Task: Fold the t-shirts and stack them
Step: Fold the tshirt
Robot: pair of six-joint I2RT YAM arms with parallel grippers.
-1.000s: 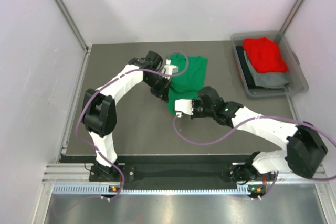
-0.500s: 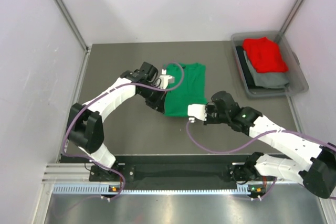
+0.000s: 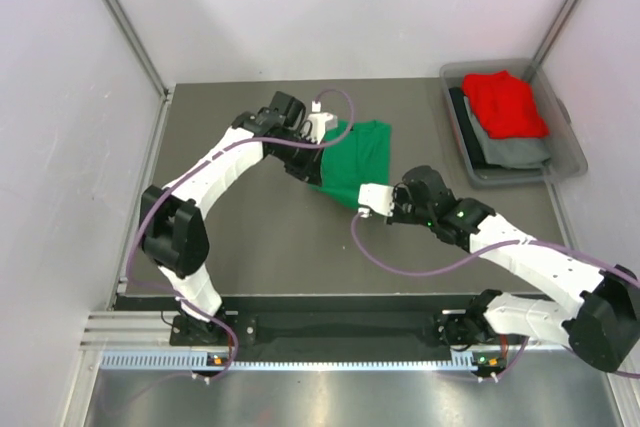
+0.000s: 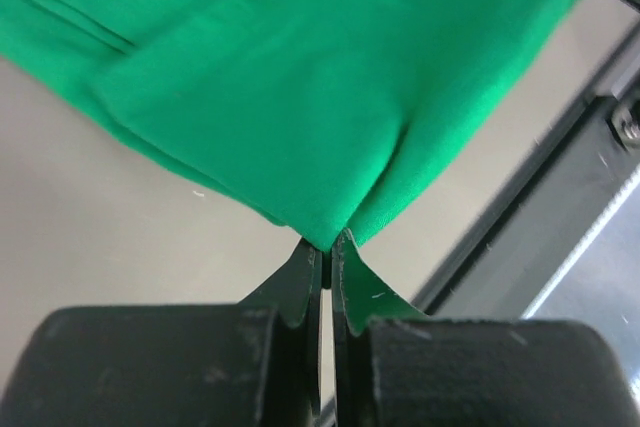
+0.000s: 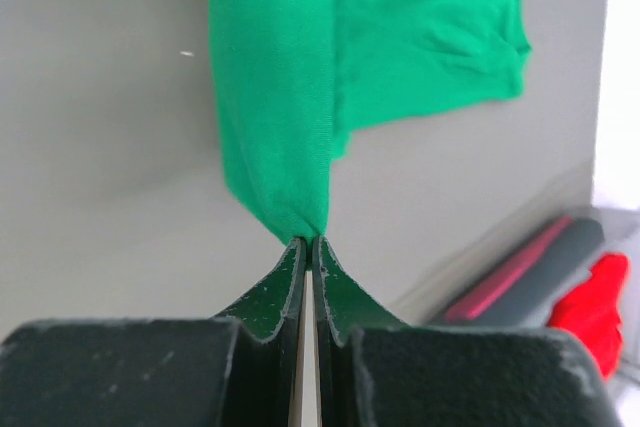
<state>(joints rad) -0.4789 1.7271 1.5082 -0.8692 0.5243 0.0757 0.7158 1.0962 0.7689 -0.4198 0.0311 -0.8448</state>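
Cloth of the green t-shirt (image 3: 355, 159) stretches between both claws above the middle of the table (image 3: 250, 247), the left gripper (image 4: 326, 250) pinching its near-left corner and the right gripper (image 5: 308, 245) its near-right corner, its long axis running diagonally between them.

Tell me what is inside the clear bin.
The clear bin holds a red t-shirt lying on top of folded grey cloth, with dark cloth along its left side. Whatever lies beneath them is covered.
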